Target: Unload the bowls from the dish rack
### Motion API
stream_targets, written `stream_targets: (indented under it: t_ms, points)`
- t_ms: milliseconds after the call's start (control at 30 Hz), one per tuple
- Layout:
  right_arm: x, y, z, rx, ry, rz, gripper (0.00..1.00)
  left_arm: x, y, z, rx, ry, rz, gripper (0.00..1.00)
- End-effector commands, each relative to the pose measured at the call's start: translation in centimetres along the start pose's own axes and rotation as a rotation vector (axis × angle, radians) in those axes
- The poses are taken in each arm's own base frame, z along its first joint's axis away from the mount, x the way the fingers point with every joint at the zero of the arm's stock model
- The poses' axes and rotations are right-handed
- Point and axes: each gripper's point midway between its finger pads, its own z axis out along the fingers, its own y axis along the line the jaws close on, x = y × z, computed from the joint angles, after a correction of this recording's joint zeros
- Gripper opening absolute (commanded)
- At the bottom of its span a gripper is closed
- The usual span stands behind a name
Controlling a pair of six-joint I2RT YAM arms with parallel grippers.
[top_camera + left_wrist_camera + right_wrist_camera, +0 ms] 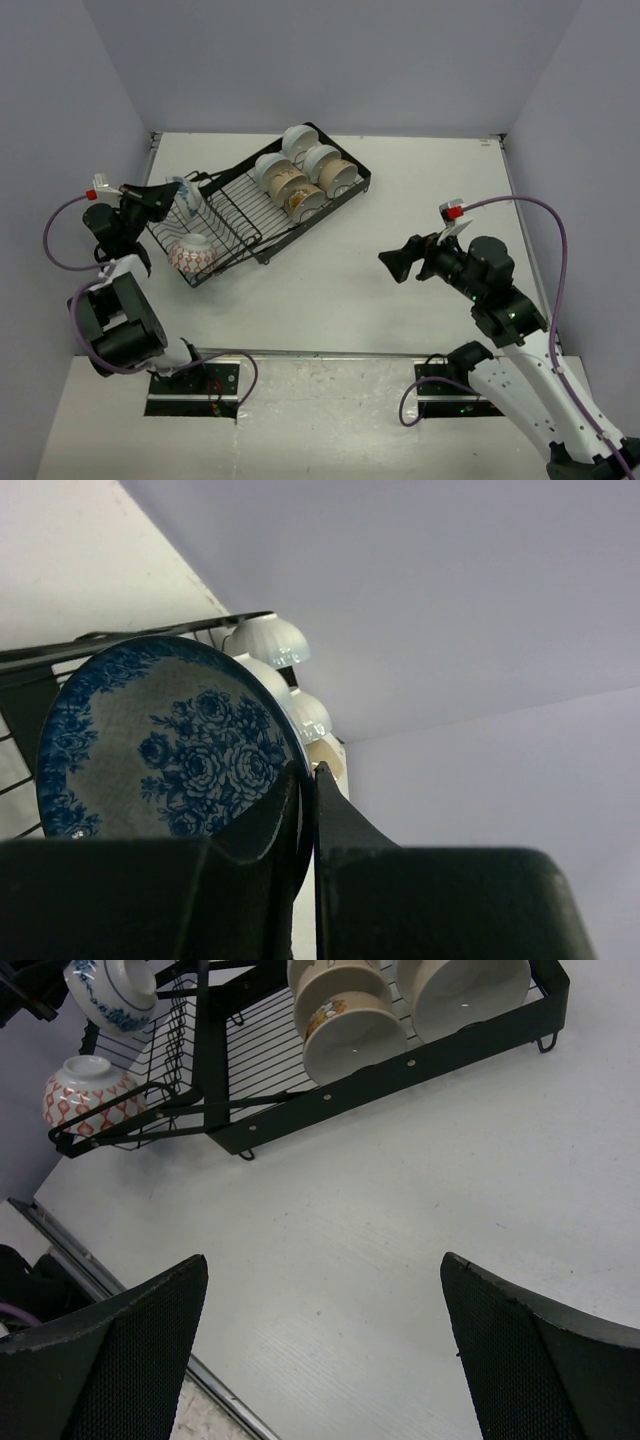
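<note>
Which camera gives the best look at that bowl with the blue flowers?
The left wrist view: the blue-flowered bowl shows large in it, its painted inside facing the camera, rim pinched by the left hand. The top view shows it small at the left of the dish rack; the right wrist view catches only its outside.

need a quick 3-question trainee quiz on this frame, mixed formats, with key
1. The left gripper is: A) wide open and empty; B) shut on the rim of the blue-floral bowl; C) shut on nothing.
2. True or false: the right gripper hangs open and empty over the table.
3. At which end of the dish rack does the red-patterned bowl sit?
Key: 1 B. 2 True. 3 The left end.
</note>
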Motion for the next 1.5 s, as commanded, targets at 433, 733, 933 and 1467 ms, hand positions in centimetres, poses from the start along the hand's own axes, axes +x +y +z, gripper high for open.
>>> stream_targets:
  t_ms: [433, 733, 933, 1467]
  points:
    - [-4.0, -2.5, -2.9, 0.187, -0.238, 0.066, 0.99, 1.6, -25.1, 1.5, 0.457, -0.035, 0.708, 0.0]
    - [-9.3, -4.3, -14.3, 0.416, -0.552, 0.13, 0.99, 25.0, -26.8, 5.5, 0.306, 0.386, 1.021, 0.0]
    - [-9.4, -4.4, -16.9, 0.478, -0.516, 0.078, 0.99, 35.7, -20.5, 5.5, 0.145, 0.609, 1.162, 0.0]
    - [-8.0, -3.0, -16.3, 0.384, -0.443, 0.013, 0.99, 48.7, -4.7, -0.5, -0.081, 0.878, 1.503, 0.0]
